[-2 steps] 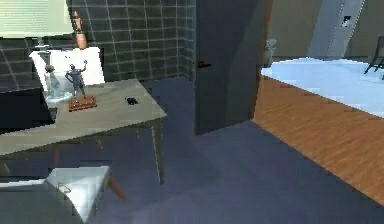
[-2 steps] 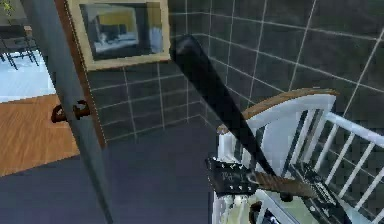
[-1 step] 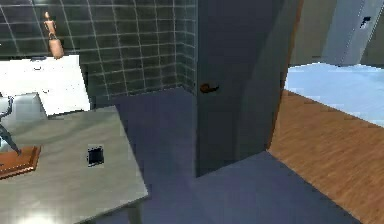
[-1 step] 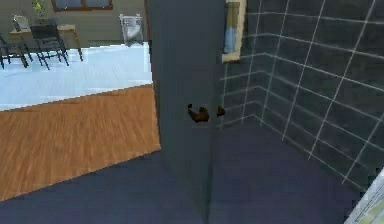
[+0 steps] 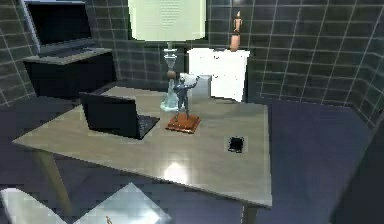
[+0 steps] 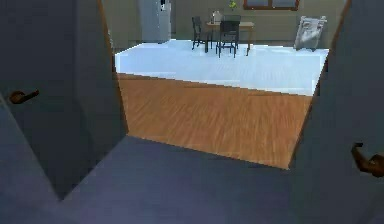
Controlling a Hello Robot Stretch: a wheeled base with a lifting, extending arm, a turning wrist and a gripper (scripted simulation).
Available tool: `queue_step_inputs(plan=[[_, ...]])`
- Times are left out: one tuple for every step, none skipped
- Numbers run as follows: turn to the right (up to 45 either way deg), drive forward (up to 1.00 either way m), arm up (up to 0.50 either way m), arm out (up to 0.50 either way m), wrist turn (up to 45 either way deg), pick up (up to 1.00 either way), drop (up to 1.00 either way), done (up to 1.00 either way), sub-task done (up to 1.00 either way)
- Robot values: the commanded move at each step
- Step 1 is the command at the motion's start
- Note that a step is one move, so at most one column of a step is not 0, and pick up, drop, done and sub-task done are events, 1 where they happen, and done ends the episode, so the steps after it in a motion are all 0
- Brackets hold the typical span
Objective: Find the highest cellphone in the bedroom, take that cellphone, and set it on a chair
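Note:
A small black cellphone (image 5: 236, 144) lies flat on the pale wooden table (image 5: 210, 168), near the table's right side in the forward view. On the same table stand an open black laptop (image 5: 115, 115), a grey statue on a red-brown base (image 5: 183, 104) and a lamp with a pale shade (image 5: 168, 20) on a glass stem. A pale chair (image 5: 120, 208) shows at the forward view's bottom edge, in front of the table. Far off through a doorway in the arm side view, dark chairs (image 6: 229, 36) stand around a small table.
A dark cabinet (image 5: 70, 72) carries a television (image 5: 58, 24) at the forward view's back left. A white dresser (image 5: 220, 72) with a brown figure (image 5: 236, 32) on top stands against the tiled back wall. The arm side view looks through an open doorway (image 6: 210, 110) onto wood floor, doors on both sides.

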Motion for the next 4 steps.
queue_step_inputs(plan=[[-45.0,0.00,0.00,0.00,0.0,0.00,0.00,0.00,0.00],[-27.0,0.00,0.00,0.00,0.0,0.00,0.00,0.00,0.00],[-3.0,0.00,0.00,0.00,0.0,0.00,0.00,0.00,0.00],[45.0,0.00,0.00,0.00,0.0,0.00,0.00,0.00,0.00]])
